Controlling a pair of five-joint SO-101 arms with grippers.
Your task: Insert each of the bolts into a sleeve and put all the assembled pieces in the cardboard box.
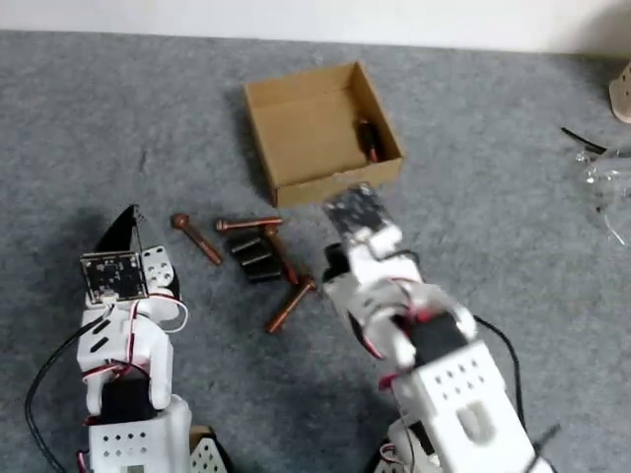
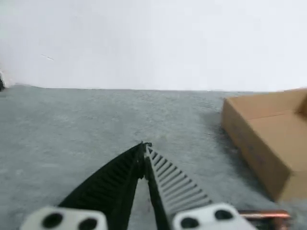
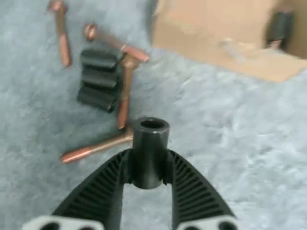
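- Grips a black sleeve in the right gripper, closed around its lower half, with the open bore facing away from the wrist.
- Hangs low over the grey bench near the centre of the high view, just below the cardboard box and to the right of the loose parts.
- Rests the left gripper at the lower left of the high view, shut tip to tip on nothing.
- Four copper bolts loose left of centre in the high view; nearest bolt just beside the held sleeve.
- Three spare sleeves side by side among the bolts, touching at least one.
- One dark piece already in the box by its right wall, probably an assembled one; too small to confirm.
- Likely trouble at insertion: a round, smooth sleeve held by two jaws may twist or slide once a bolt pushes against it.
- A bore slightly off the bolt's line would jam the tip on the rim.
- Reaching into the crowded pile could knock a bolt rolling or scatter the spare sleeves.
- Tipping the sleeve on the way to the box could let the bolt drop out.
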